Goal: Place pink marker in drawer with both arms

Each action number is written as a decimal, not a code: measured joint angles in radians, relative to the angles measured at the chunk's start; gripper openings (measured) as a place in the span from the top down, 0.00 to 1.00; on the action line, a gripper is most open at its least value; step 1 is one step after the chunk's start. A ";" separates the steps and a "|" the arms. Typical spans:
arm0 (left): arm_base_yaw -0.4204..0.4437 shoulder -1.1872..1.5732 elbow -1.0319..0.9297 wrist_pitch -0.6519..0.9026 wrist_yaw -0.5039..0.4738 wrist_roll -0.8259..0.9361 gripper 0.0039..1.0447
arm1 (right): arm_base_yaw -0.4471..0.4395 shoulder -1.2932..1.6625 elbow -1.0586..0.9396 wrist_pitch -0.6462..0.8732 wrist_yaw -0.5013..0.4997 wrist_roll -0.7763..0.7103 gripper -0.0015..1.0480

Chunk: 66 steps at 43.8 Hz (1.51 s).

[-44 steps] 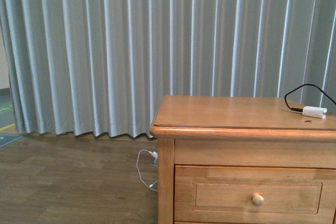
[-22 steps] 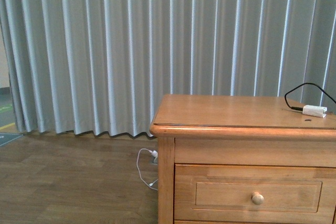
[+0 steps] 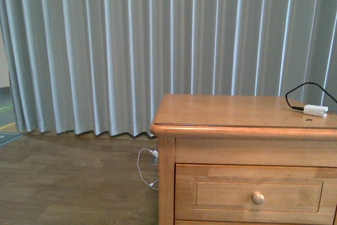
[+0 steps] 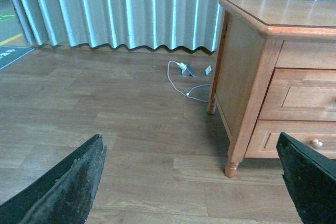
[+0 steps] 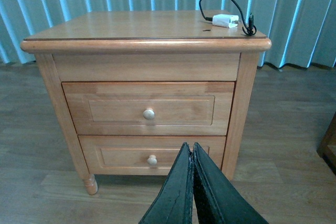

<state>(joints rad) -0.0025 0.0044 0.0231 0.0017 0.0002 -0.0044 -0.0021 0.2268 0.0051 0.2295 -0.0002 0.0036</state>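
Note:
The pink marker is out of view in every frame. The drawer (image 3: 226,197) is the upper one of a honey-coloured cabinet (image 3: 237,111); it is closed and has a pale round knob (image 3: 258,198). In the right wrist view the drawer (image 5: 115,109) faces me, and my right gripper (image 5: 190,148) hangs low in front of the cabinet, shut with nothing between its fingers. Over bare floor to the cabinet's side, my left gripper (image 4: 191,182) is open wide and empty; the drawer (image 4: 310,98) lies beyond its one finger (image 4: 310,182). Neither arm shows in the front view.
A white adapter (image 3: 315,111) with a black cable lies at the far corner of the cabinet top, also seen as the adapter (image 5: 226,20). The lower drawer (image 5: 126,158) is closed. A white charger cable (image 4: 184,80) trails on the wooden floor by the grey curtain (image 3: 105,51).
The front view has crept very slightly, so the cabinet sits a few pixels higher in it. Nothing else differs.

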 joint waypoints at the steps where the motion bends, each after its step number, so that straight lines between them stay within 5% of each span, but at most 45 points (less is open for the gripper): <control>1: 0.000 0.000 0.000 0.000 0.000 0.000 0.06 | 0.000 -0.010 0.000 -0.011 0.000 0.000 0.99; 8: 0.000 0.000 0.000 0.000 0.000 0.000 0.06 | 0.000 -0.054 0.000 -0.054 0.000 0.000 0.99; 13: 0.000 0.000 0.000 0.000 -0.001 0.000 0.06 | 0.000 -0.195 0.001 -0.221 0.000 0.000 0.99; 22: 0.000 0.000 0.000 0.000 0.000 0.000 0.06 | 0.000 -0.221 0.001 -0.228 0.000 -0.002 0.97; 42: 0.000 0.000 0.000 0.000 0.000 0.000 0.06 | 0.000 -0.223 0.001 -0.229 0.000 -0.001 0.07; 66: 0.000 0.000 0.000 0.000 0.000 0.000 0.06 | 0.000 -0.223 0.001 -0.229 0.000 -0.002 0.09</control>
<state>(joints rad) -0.0025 0.0044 0.0231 0.0013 -0.0002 -0.0044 -0.0021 0.0040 0.0059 0.0010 -0.0006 0.0017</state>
